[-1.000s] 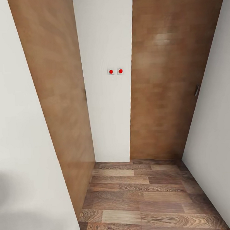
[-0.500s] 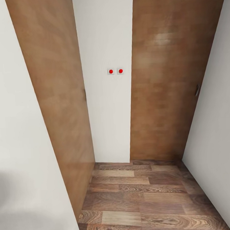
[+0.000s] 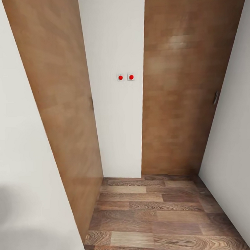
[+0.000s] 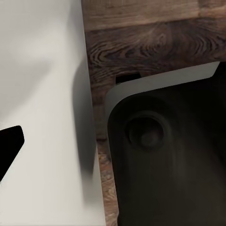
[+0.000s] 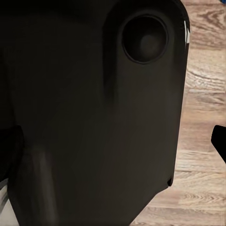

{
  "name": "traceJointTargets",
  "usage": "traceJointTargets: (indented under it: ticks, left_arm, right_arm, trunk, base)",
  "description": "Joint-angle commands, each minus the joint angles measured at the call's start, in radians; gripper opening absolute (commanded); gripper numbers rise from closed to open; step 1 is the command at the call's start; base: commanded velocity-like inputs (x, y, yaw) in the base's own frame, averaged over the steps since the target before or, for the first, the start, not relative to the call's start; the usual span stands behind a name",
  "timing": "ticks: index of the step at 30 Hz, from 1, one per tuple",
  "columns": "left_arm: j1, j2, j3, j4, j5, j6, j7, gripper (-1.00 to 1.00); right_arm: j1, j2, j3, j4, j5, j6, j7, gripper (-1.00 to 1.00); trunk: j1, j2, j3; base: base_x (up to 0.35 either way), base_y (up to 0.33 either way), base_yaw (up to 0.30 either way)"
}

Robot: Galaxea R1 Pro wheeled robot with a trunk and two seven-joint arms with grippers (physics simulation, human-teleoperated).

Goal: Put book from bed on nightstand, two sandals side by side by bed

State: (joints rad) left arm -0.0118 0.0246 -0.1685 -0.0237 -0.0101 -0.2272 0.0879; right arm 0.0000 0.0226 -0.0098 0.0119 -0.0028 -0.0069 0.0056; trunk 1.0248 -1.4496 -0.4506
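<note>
Bedroom things unseen; wood-plank floor ends at two wooden doors.

Two wooden doors are standing at either side of a narrow white wall strip, which is carrying two small switches with red dots. White walls are flanking a wood-plank floor that is running up to them.

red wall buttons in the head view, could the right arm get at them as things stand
Probably not. The two red wall buttons sit on the white end wall between two wooden doors, with open plank floor before it. Nothing blocks the way, but they look beyond arm's reach.
</note>
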Motion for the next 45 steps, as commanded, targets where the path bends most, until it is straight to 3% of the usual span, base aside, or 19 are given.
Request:
traceJointTargets:
  ticks: [1, 45]
  left_arm:
    - [0.000, 0.000, -0.008, 0.001, -0.001, -0.003, 0.006, 1.00]
    - [0.000, 0.000, -0.008, 0.001, -0.001, -0.003, 0.006, 1.00]
  right_arm:
    - [0.000, 0.000, -0.001, 0.000, 0.000, -0.001, 0.001, 1.00]
    - [0.000, 0.000, -0.001, 0.000, 0.000, -0.001, 0.001, 1.00]
  trunk:
    - [0.000, 0.000, -0.001]
    - [0.000, 0.000, -0.001]
  base:
    - [0.105, 0.000, 0.000]
    - [0.040, 0.000, 0.000]
